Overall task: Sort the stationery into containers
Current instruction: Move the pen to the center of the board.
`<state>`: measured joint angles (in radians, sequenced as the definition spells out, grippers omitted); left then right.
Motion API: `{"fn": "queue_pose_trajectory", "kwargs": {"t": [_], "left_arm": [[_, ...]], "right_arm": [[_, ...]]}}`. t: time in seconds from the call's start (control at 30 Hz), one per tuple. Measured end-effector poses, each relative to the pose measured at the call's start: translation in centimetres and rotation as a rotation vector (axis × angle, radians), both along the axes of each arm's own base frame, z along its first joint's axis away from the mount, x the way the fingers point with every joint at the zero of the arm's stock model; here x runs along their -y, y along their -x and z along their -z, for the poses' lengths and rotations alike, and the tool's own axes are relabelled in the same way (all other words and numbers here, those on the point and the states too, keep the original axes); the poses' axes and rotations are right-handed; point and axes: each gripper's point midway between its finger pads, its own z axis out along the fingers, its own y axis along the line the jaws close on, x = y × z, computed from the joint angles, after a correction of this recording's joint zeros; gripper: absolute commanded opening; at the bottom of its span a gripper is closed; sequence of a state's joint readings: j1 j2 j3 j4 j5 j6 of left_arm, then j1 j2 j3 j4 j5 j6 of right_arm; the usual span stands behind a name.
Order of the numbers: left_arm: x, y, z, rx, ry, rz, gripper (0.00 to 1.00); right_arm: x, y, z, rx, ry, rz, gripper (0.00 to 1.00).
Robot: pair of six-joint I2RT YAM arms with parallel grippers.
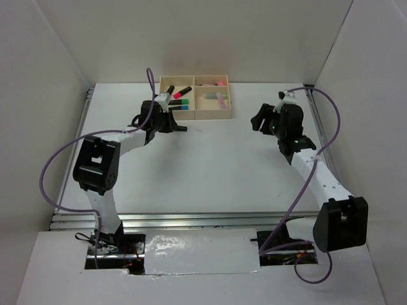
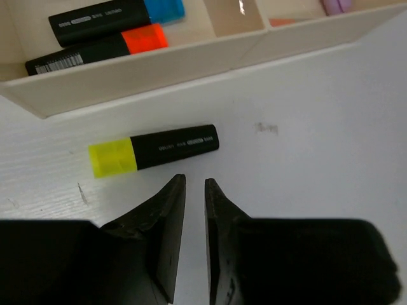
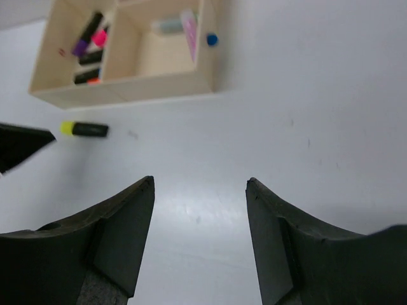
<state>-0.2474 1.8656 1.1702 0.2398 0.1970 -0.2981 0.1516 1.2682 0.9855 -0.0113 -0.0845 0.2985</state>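
Left end effector (image 2: 194,182) nearly closed, right end effector (image 3: 200,184) spread wide

The white table (image 1: 216,165) is carrying a shallow beige tray (image 1: 210,115) toward its far edge, while a black highlighter (image 2: 152,150) with a yellow end is lying flat on the bare surface just before the tray's near wall and a small blue piece (image 3: 212,39) is sitting just beside its right-hand wall.

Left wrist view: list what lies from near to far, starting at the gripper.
The left gripper → yellow-capped black highlighter lying on the table → near wall of the tray → orange-capped marker inside the tray → blue-capped marker behind it.
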Motion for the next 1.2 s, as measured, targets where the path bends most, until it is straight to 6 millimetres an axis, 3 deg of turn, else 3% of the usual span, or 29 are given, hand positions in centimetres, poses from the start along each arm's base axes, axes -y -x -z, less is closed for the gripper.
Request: {"fn": "queue_pose_trajectory", "kwargs": {"t": [0.07, 0.13, 0.3, 0.57, 0.7, 0.93, 1.03, 1.2], "left_arm": [[0.0, -1.2, 0.8, -0.009, -0.004, -0.036, 0.36], [-0.2, -2.1, 1.4, -0.013, -0.018, -0.068, 0.41], [0.3, -3.3, 2.4, -0.011, -0.053, -0.120, 0.45], [1.7, -4.2, 3.8, 0.004, -0.109, -0.143, 0.49], [1.3, -4.3, 5.2, -0.012, -0.141, -0.160, 0.51], [0.8, -5.1, 5.1, -0.048, -0.178, -0.184, 0.51], [-0.1, -4.2, 5.3, -0.078, -0.193, -0.192, 0.53], [-1.7, -0.5, 5.8, -0.171, -0.230, -0.192, 0.52]], "right_arm": [[1.0, 1.6, 2.8, -0.082, 0.000, 0.017, 0.66], [1.5, 2.6, 3.7, -0.116, -0.002, 0.025, 0.66], [1.7, 3.1, 2.3, -0.084, -0.027, 0.024, 0.66], [1.4, 3.2, 2.2, -0.087, -0.051, 0.010, 0.66], [1.9, 3.3, 1.8, -0.078, -0.055, 0.021, 0.66], [1.8, 3.6, 0.9, -0.053, -0.060, 0.014, 0.66], [1.9, 3.6, 0.8, -0.050, -0.058, 0.020, 0.66], [2.1, 3.6, 0.7, -0.048, -0.057, 0.024, 0.66]]}}
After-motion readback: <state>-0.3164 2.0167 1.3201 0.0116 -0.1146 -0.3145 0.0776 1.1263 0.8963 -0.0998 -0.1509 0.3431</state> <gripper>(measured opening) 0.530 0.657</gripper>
